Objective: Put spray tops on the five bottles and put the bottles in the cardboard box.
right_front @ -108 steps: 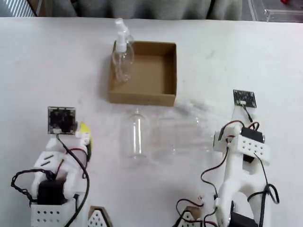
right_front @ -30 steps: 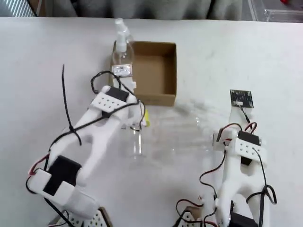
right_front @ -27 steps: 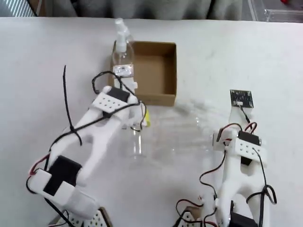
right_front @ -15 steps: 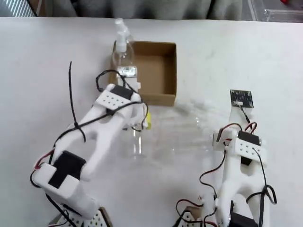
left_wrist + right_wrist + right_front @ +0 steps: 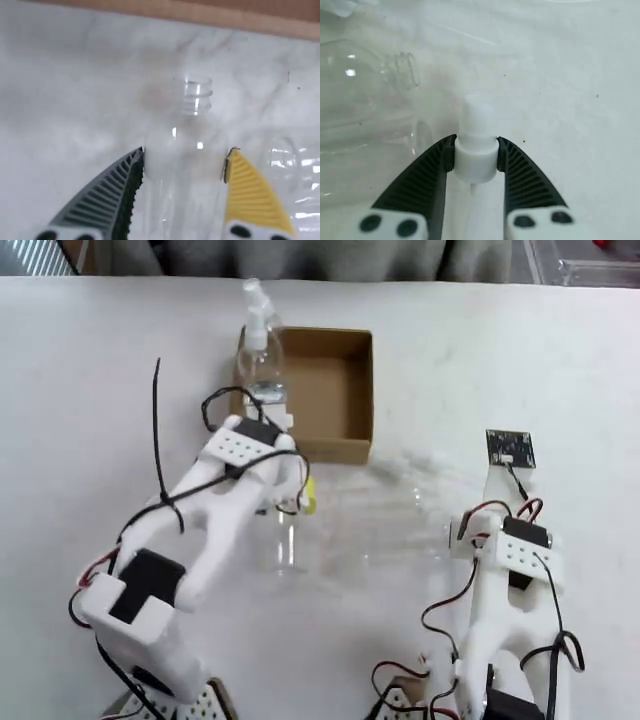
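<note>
Left gripper swung in, open astride bottle at six o'clock of cardboard box; we'd close squarely on its body; right gripper clamps spray top.

There are two capped bottles standing upright in the open brown cardboard box, tight against the wall on the left arm's side. In front of the box an uncapped clear bottle lies flat on the bench, threaded neck toward the box, with further clear bottles faintly visible beside it. A white spray top sits pinched between the right gripper jaws.
</note>
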